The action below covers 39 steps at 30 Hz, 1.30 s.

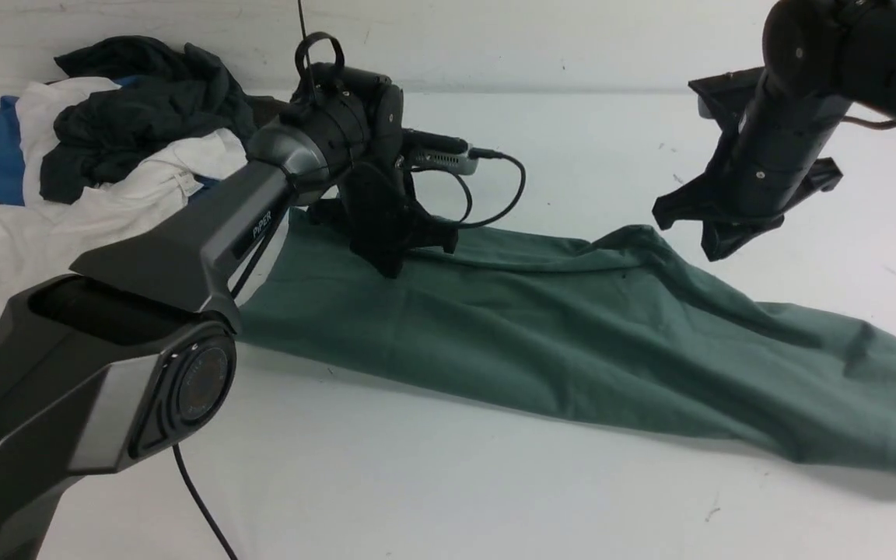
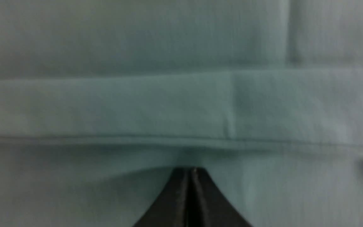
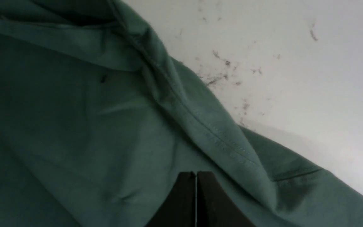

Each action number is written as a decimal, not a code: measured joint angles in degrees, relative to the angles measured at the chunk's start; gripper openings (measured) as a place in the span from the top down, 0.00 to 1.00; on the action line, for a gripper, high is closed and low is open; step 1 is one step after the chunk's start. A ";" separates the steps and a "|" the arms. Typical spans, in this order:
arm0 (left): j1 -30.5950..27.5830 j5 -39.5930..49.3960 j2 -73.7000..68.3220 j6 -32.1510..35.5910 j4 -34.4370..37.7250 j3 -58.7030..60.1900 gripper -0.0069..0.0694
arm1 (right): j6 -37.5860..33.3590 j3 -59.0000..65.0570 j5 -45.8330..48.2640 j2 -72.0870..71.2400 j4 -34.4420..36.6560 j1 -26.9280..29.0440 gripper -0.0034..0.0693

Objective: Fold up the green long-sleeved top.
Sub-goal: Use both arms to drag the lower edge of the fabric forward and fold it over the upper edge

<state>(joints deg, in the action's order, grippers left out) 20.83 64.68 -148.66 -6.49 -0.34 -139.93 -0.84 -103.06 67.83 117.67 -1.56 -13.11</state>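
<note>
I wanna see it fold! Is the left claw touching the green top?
Touching. In the left wrist view the left claw, shut, presses its tips into the green top, and the cloth puckers around them.

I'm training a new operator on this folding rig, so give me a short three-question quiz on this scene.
1. True or false: the right gripper is holding the green top.
2. What lies at the far left of the table? A) a pile of other clothes B) a cardboard box C) a hanger
3. Which gripper is low at the green top's far edge?
Key: 1 false, the right gripper hangs shut above it. 2 A. 3 the left gripper.
</note>
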 joint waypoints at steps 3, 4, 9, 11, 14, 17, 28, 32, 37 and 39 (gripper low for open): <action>0.00 -8.18 -0.63 -1.10 -0.49 0.00 0.91 | -0.79 0.00 -0.08 0.00 2.67 0.00 0.97; 0.00 -11.86 -0.86 -1.34 -0.55 0.18 0.91 | -1.22 0.00 -0.08 0.00 3.93 0.00 0.97; -0.04 -23.78 -1.45 -1.99 -0.55 0.44 0.91 | -2.05 0.00 0.02 0.00 7.18 0.00 0.97; -0.11 -24.70 -1.32 -2.24 -0.55 0.44 0.91 | -2.75 0.00 0.38 0.00 7.72 0.00 0.97; -0.11 -15.14 0.58 -1.34 -1.31 0.26 0.91 | -3.52 0.00 2.40 -0.07 7.20 0.00 0.97; -0.54 -2.96 4.14 0.17 -4.89 -0.11 0.91 | -3.47 0.00 2.65 -1.36 4.53 0.00 0.97; -15.15 6.26 8.50 -0.86 -0.33 -0.79 0.91 | -2.77 -0.01 3.13 -7.31 1.91 0.00 0.97; -17.04 2.27 5.72 4.49 8.27 -0.72 0.88 | -2.67 -0.01 3.17 -7.10 2.02 0.00 0.97; -15.40 -8.88 2.48 11.02 10.98 -0.72 0.71 | -2.59 -0.01 3.24 -7.10 2.03 0.06 0.97; -14.25 -13.85 1.09 13.04 11.20 -0.72 0.60 | -2.57 -0.01 3.24 -7.10 2.05 0.06 0.97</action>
<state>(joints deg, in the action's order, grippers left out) 6.58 50.84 -147.57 6.55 10.86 -140.65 -3.41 -103.07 71.06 110.57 0.49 -13.05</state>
